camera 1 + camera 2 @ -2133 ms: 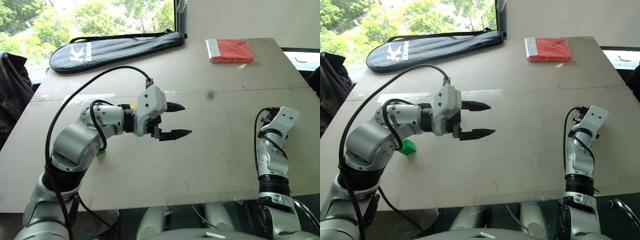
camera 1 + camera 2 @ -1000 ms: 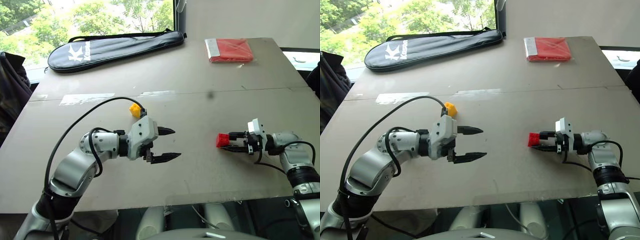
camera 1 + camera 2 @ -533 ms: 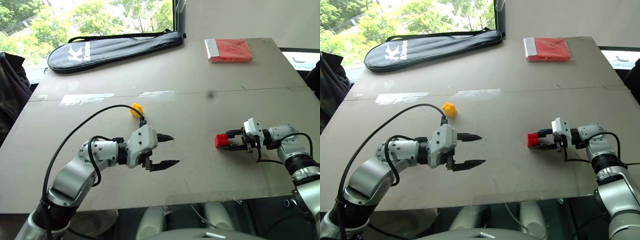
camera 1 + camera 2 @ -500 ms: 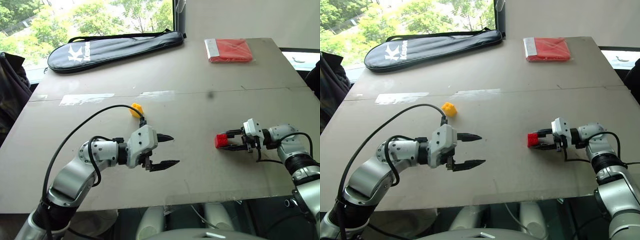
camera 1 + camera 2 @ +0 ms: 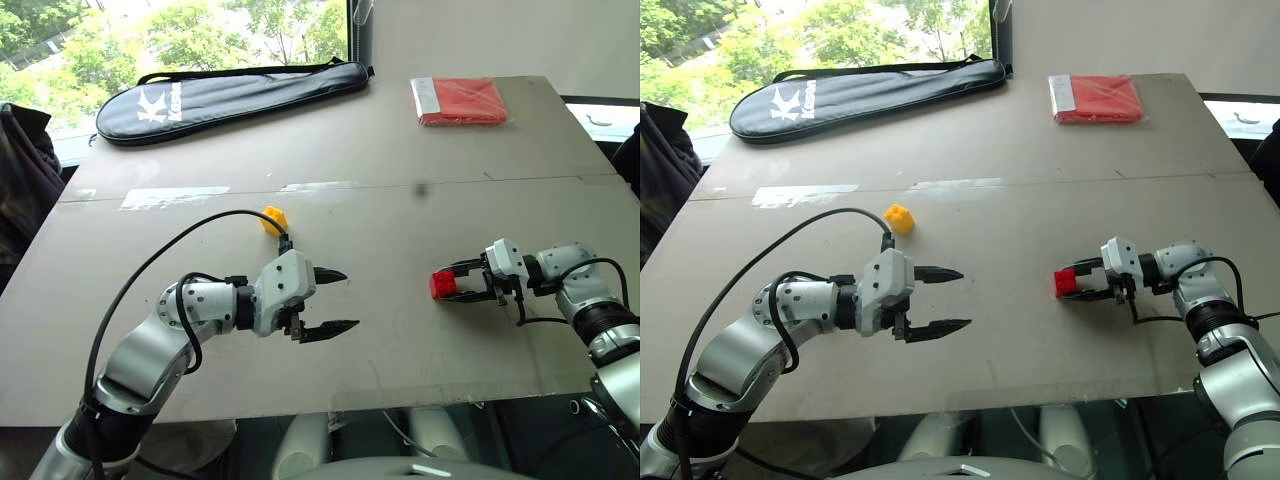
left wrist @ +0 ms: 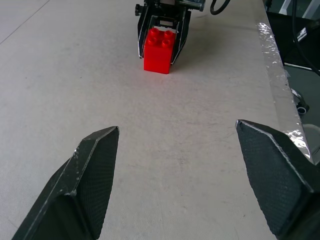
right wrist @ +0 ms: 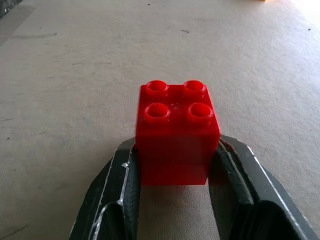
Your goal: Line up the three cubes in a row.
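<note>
Red cube (image 7: 177,132): small plastic building block, glossy, four round studs on top in a two-by-two square, sides plain. It stands upright on the table (image 5: 400,180), studs up, at the right side of the near half.

Right gripper (image 5: 452,285) lies low over the table and points toward the robot's left. The red cube sits between its two black fingers (image 7: 117,195), at their tips. In the right wrist view the fingers flank the cube's lower sides; a thin gap shows at one side, so whether the jaws still press on the cube cannot be told.

Yellow cube (image 5: 273,219): same kind of studded block, standing on the table left of centre, beyond the left arm's cable, well apart from the red cube.

Left gripper (image 5: 333,300) hovers well above the table nearer the front edge than the yellow cube, and points right, toward the red cube. Its jaws stand wide open with nothing between them. In the left wrist view the red cube shows straight ahead, well apart from the fingertips (image 6: 97,165).
</note>
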Controlling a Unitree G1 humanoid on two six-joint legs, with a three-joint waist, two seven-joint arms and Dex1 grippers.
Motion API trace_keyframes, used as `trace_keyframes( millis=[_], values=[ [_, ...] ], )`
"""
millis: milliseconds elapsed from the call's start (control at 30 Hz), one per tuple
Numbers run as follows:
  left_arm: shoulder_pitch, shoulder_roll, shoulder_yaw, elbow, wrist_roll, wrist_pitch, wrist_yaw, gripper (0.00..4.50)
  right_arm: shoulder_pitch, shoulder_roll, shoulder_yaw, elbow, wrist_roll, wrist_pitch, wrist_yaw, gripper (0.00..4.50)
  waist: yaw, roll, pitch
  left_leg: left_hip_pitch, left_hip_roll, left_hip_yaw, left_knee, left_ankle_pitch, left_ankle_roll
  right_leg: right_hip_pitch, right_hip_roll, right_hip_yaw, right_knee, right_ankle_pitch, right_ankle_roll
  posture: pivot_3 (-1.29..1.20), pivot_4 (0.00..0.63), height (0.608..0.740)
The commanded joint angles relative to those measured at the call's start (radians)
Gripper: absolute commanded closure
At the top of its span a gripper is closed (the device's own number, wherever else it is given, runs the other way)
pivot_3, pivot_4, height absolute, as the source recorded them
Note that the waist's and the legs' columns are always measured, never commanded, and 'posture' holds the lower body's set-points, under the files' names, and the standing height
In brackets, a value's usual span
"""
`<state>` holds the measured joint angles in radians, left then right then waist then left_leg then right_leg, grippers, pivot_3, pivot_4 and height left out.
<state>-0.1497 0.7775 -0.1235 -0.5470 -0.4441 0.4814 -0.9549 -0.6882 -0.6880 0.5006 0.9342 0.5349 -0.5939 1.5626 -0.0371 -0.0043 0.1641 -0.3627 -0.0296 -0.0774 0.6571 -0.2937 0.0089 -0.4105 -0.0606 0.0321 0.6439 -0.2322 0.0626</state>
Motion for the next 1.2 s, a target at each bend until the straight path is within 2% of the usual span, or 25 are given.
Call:
trace_keyframes(
  millis=[33,67,100,367,633,1200],
  values=[
    [-0.007,-0.003,0.013,-0.036,-0.005,-0.009,0.003,0.68,-0.012,0.019,-0.038,0.039,-0.031,-0.034,0.052,0.9,0.001,0.0,0.0,0.0,0.0,0.0,0.0,0.0,0.0,0.0,0.0,0.0,0.0,0.0,0.0,0.0,0.15,0.74],
    [-0.007,-0.003,0.012,-0.035,-0.005,-0.009,0.003,0.68,-0.016,0.03,-0.057,0.053,-0.044,-0.048,0.052,0.37,0.0,0.0,0.0,0.0,0.0,0.0,0.0,0.0,0.0,0.0,0.0,0.0,0.0,0.0,0.0,0.0,0.15,0.74],
    [-0.007,-0.003,0.012,-0.034,-0.006,-0.01,0.002,0.68,-0.021,0.034,-0.063,0.058,-0.058,-0.045,0.052,0.04,0.0,0.0,0.0,0.0,0.0,0.0,0.0,0.0,0.0,0.0,0.0,0.0,0.0,0.0,0.0,0.0,0.15,0.74],
    [-0.003,-0.002,0.011,-0.034,-0.003,-0.01,-0.001,0.68,-0.05,0.057,-0.157,0.115,-0.174,0.039,0.045,0.04,-0.001,0.0,0.0,0.001,0.0,0.0,0.003,0.0,0.0,0.001,0.0,0.0,0.001,0.001,-0.001,0.0,0.15,0.74],
    [-0.007,-0.002,0.006,-0.029,-0.001,-0.014,-0.005,0.68,-0.04,0.058,-0.236,0.123,-0.286,0.069,-0.04,0.04,-0.001,0.0,0.0,0.001,0.0,-0.001,0.01,-0.002,0.004,0.005,0.0,-0.002,0.002,0.001,0.0,0.0,0.15,0.74],
    [-0.027,-0.013,0.001,-0.01,0.004,-0.014,-0.014,0.68,-0.041,0.082,-0.332,0.15,-0.393,0.067,-0.089,0.04,-0.002,-0.002,-0.001,0.004,0.0,-0.003,0.012,-0.003,0.005,0.009,0.0,-0.004,0.002,0.002,-0.001,0.0,0.15,0.74]
  ],
)
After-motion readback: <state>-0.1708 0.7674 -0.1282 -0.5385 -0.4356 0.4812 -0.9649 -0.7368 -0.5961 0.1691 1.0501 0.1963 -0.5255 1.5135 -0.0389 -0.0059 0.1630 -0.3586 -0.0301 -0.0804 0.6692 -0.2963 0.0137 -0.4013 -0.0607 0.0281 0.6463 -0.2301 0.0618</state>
